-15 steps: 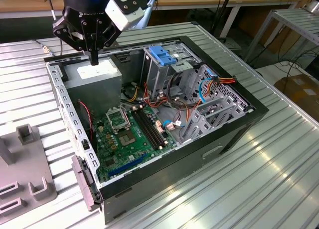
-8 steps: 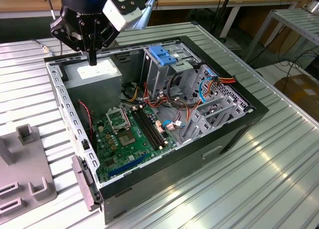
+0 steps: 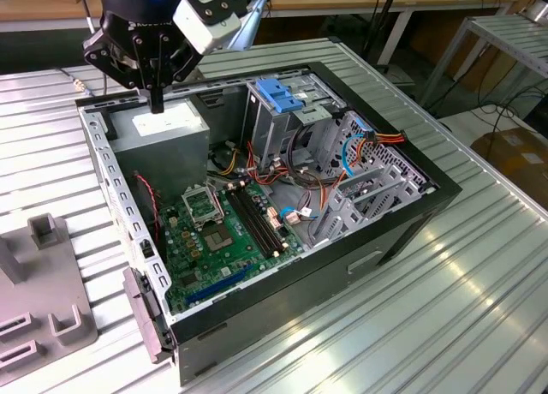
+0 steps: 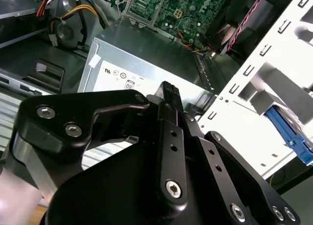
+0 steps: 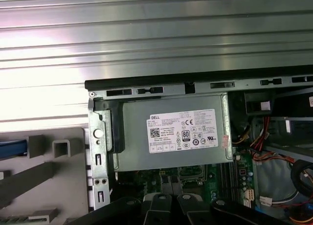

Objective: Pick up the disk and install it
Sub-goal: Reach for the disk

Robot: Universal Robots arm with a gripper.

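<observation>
Barely started imo: gripper (image 3: 157,105) hangs over the PSU (image 3: 164,130) at the far corner of the PC case (image 3: 402,231), on the exterior view's left, jaws together, nothing in them. Disk (image 5: 11,149), just a blue-railed edge in the first wrist view, sits outside the case by the grey fixture (image 5: 58,172). Pick-up and install both left to do.

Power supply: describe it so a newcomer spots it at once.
Find the open computer case on the slatted table. In its corner under the tool sits the power supply: a plain grey box with a white label, unlike the green motherboard beside it.
</observation>
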